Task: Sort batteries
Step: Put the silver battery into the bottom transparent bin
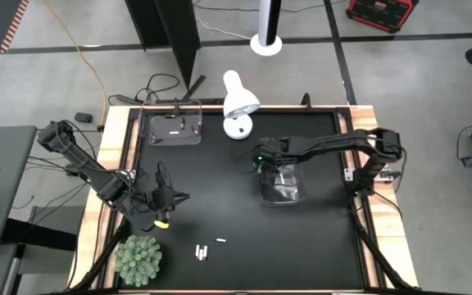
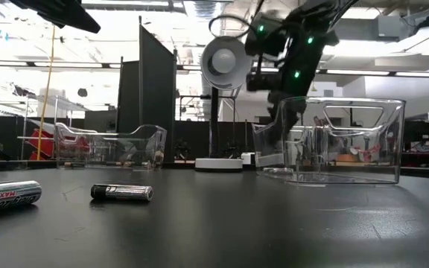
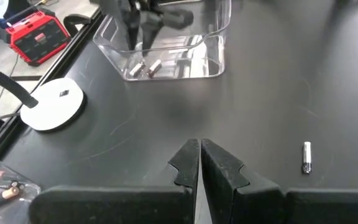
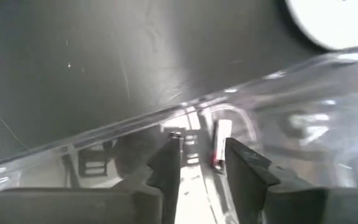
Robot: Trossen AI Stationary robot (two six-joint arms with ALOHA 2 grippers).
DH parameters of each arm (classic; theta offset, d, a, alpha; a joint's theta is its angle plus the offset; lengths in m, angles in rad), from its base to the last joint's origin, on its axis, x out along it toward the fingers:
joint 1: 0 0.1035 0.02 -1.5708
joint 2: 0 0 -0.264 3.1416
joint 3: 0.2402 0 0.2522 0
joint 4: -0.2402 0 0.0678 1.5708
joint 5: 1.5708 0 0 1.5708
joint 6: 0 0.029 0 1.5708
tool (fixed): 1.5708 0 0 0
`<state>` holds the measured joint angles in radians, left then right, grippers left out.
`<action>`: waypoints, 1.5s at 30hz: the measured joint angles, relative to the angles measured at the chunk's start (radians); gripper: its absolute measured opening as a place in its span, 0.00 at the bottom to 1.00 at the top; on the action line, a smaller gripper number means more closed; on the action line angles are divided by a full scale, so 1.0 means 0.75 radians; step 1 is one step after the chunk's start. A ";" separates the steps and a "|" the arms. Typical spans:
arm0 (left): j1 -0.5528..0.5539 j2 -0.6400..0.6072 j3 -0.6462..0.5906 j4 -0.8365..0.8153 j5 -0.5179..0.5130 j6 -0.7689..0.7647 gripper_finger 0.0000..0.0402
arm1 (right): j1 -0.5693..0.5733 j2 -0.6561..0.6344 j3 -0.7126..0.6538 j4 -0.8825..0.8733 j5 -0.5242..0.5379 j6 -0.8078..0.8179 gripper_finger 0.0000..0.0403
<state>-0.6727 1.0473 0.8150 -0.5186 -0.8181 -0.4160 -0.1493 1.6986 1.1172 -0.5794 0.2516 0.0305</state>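
Left gripper [image 3: 200, 163] low at the table's left side, fingers pressed together. Right gripper [image 4: 201, 163] stretched toward mid-table, fingers parted.

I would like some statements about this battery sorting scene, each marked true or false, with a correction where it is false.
1. The right end effector is over the clear bin on the right side of the table. True.
2. The left end effector has its fingers wide apart. False: they are shut, with nothing between them.
3. Some batteries lie loose on the black table near its front edge. True.
4. The white lamp stands inside the left bin. False: it stands on the table beside the left bin.
5. The right bin is empty. False: the left wrist view shows two batteries in it.
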 joint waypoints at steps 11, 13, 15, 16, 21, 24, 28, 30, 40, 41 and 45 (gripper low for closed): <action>0.013 0.000 0.000 0.022 -0.001 0.014 0.03 | 0.195 -0.279 0.001 0.172 0.088 0.062 0.41; 0.025 0.000 0.000 0.023 -0.001 0.014 0.03 | 0.268 -0.276 0.002 0.291 0.087 0.057 0.40; 0.035 0.000 0.000 0.021 -0.002 0.014 0.03 | 0.343 -0.268 0.002 0.398 0.083 0.056 0.40; 0.039 0.000 0.000 0.021 -0.002 0.014 0.03 | 0.380 -0.246 0.002 0.462 0.083 0.055 0.40; 0.047 0.000 0.000 0.020 -0.003 0.013 0.03 | 0.576 -0.138 0.032 0.715 0.079 0.063 0.40; 0.047 0.000 0.000 0.021 -0.002 0.010 0.03 | 0.663 -0.039 0.114 0.717 0.077 0.063 0.40; 0.047 0.000 0.000 0.022 -0.002 0.011 0.03 | 0.719 0.132 0.209 0.695 0.077 0.064 0.40; 0.047 0.000 0.000 0.022 -0.002 0.010 0.03 | 0.734 0.217 0.256 0.670 0.075 0.078 0.40; 0.047 0.000 0.000 0.018 -0.002 0.011 0.03 | 0.726 0.511 0.460 0.540 -0.149 0.204 0.40; 0.047 0.000 0.000 0.018 -0.002 0.011 0.03 | 0.721 0.526 0.470 0.538 -0.167 0.214 0.40; 0.047 0.000 0.000 0.014 -0.002 0.014 0.03 | 0.719 0.592 0.495 0.523 -0.197 0.272 0.40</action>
<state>-0.6376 1.0473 0.8150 -0.5079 -0.8192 -0.4056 0.3901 2.1429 1.4883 -0.1870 0.1038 0.2345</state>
